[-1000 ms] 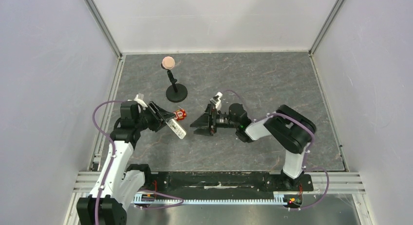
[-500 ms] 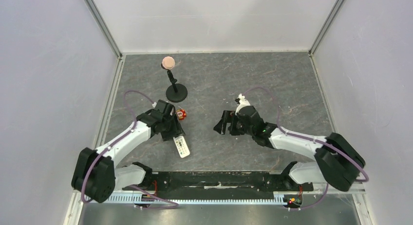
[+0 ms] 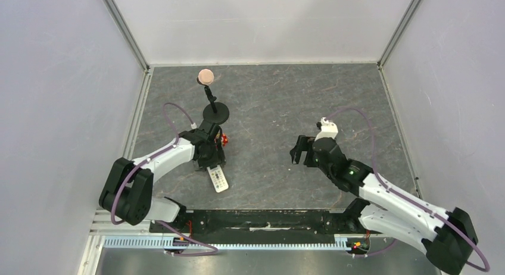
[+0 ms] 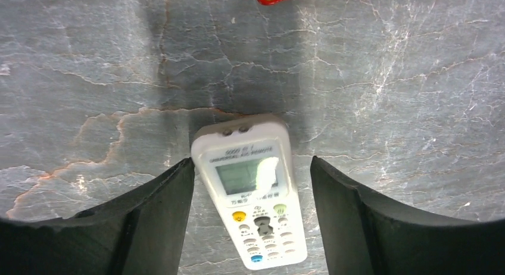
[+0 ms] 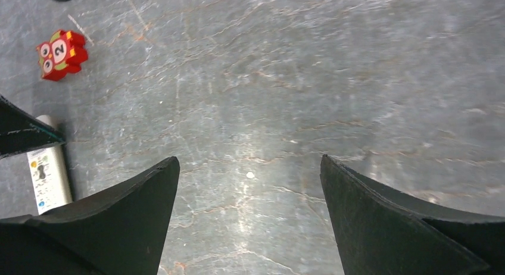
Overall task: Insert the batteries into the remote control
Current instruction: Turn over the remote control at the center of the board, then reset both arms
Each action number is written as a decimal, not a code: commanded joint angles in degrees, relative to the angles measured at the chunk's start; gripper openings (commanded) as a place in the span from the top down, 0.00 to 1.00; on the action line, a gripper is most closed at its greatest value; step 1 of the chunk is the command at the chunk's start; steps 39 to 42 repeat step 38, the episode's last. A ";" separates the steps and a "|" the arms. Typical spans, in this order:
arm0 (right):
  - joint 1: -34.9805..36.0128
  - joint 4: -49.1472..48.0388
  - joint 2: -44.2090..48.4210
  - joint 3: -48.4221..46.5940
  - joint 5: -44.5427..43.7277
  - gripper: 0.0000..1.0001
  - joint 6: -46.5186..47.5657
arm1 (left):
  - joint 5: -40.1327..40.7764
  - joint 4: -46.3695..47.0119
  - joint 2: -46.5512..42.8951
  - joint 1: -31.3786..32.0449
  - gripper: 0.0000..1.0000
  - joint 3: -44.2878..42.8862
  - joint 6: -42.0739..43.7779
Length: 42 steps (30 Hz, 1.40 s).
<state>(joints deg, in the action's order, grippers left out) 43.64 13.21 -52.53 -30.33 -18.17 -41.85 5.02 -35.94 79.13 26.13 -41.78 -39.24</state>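
Observation:
The remote control [image 3: 218, 178] is white with a greenish display and lies face up on the grey table. In the left wrist view the remote control [image 4: 253, 197] sits between my left gripper's [image 4: 251, 162] open fingers. The left finger is close by its edge and there is a clear gap to the right finger. From above, the left gripper [image 3: 207, 160] hovers over the remote's far end. My right gripper [image 3: 301, 150] stands open over bare table, well right of the remote control [image 5: 47, 180]; the right gripper [image 5: 249, 159] has nothing between its fingers. The batteries are out of view.
A small red square gadget [image 3: 221, 139] with white circles lies just beyond the remote. Behind it stands a black stand [image 3: 215, 112] topped by a pinkish disc [image 3: 205, 76]. Grey walls enclose the table on three sides.
The left gripper has set the remote on the table and opened wider around it. The right arm has swung to the right, away from the remote.

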 commanded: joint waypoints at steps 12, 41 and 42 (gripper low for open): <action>-0.04 24.18 30.15 -7.19 -29.43 0.02 1.10 | 4.98 -13.99 -23.46 0.15 0.18 -12.76 0.00; -0.05 45.46 44.98 -32.19 -38.95 0.02 4.72 | 10.98 -34.64 -68.07 0.15 0.11 -20.30 -1.52; -0.05 45.46 44.98 -32.19 -38.95 0.02 4.72 | 10.98 -34.64 -68.07 0.15 0.11 -20.30 -1.52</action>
